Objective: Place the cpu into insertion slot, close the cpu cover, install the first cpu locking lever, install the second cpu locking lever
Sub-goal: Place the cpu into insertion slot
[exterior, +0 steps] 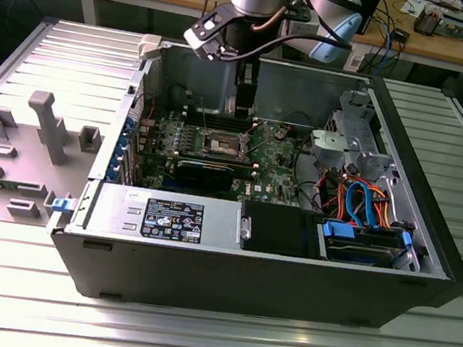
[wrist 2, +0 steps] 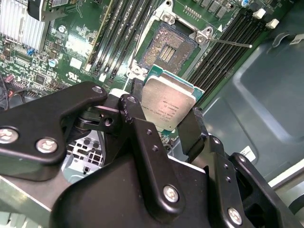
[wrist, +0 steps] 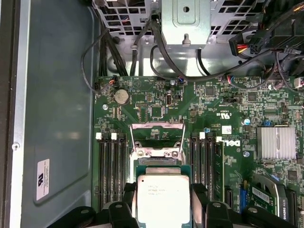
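- Silver-grey metal top of the cpu [wrist 2: 168, 107] faces both wrist views. My fingers [wrist 2: 192, 130] are closed on two opposite edges of the chip (a thin green rim shows around the lid).
- The slot [wrist 2: 168, 47] lies open on the green board [wrist: 213, 99], with its contact field bare. The cpu is not in it. In the first wrist view the cpu [wrist: 163, 199] hangs close beside the slot [wrist: 158, 140], with their edges roughly parallel.
- In the exterior view the tool [exterior: 242, 97] hangs inside the case [exterior: 241, 287], which sits on the ribbed worktop [exterior: 191, 340]. It is over the far part of the board, with the slot [exterior: 221, 144] just nearer the camera.
- A thin lever [wrist 2: 232, 43] sticks out from one corner of the slot and looks unlatched. I cannot pick out the cover with any confidence.
- My read is that placing is the step in hand, and the alignment is not finished.
- To do it well, I'd want the chip level and square to the silvery rim, and its orientation checked before it goes low.
- It should come straight down with no sideways slide (bare contacts bend easily).
- I'd use no pressing force, and let go only once it sits flat inside the rim.
- The fingers also need room beside the memory slots [wrist: 111, 166] flanking the socket.
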### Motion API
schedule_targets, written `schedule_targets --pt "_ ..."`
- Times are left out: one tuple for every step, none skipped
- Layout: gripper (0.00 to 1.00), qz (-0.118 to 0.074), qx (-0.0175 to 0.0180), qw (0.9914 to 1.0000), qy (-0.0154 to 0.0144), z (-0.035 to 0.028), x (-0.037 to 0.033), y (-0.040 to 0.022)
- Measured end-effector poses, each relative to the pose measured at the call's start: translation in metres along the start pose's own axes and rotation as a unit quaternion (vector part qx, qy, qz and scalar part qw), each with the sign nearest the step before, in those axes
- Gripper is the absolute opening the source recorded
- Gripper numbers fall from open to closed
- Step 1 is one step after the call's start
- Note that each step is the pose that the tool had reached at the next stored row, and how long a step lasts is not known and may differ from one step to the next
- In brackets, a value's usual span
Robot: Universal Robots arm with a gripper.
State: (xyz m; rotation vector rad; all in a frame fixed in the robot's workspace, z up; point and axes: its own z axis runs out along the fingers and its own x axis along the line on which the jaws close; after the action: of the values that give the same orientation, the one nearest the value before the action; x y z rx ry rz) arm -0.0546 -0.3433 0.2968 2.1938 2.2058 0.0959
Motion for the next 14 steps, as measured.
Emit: schedule_targets --pt "0.54 0.000 0.0000 1.00000 -0.0001 0.0004 0.0000 -0.0001" --pt "0.54 0.000 0.0000 1.00000 0.0000 0.0008 0.0000 -0.0001" --pt "0.54 0.000 0.0000 1.00000 0.0000 0.0011 0.0000 -0.0001" --pt "0.54 0.000 -0.0001 1.00000 0.0001 0.0018 0.0000 -0.0001" --pt "0.54 0.000 0.0000 1.00000 0.0000 0.0026 -0.0001 -0.0002" --pt "0.54 0.000 0.0000 1.00000 0.0000 0.0056 -0.0001 -0.0009" --pt "0.54 0.000 0.0000 1.00000 0.0000 0.0089 -0.0002 -0.0015" --pt "0.54 0.000 0.0000 1.00000 0.0000 0.0105 -0.0002 -0.0022" --pt "0.54 0.000 -0.0001 1.00000 0.0000 0.0124 -0.0003 -0.0030" --pt "0.54 0.000 0.0000 1.00000 0.0000 0.0140 -0.0003 -0.0037" --pt "0.54 0.000 -0.0001 1.00000 0.0001 0.0157 -0.0003 -0.0042" --pt "0.54 0.000 -0.0001 1.00000 0.0001 0.0187 -0.0004 -0.0053" --pt "0.54 0.000 0.0000 1.00000 0.0001 0.0204 -0.0005 -0.0062" --pt "0.54 0.000 0.0000 1.00000 0.0000 0.0222 -0.0005 -0.0067"
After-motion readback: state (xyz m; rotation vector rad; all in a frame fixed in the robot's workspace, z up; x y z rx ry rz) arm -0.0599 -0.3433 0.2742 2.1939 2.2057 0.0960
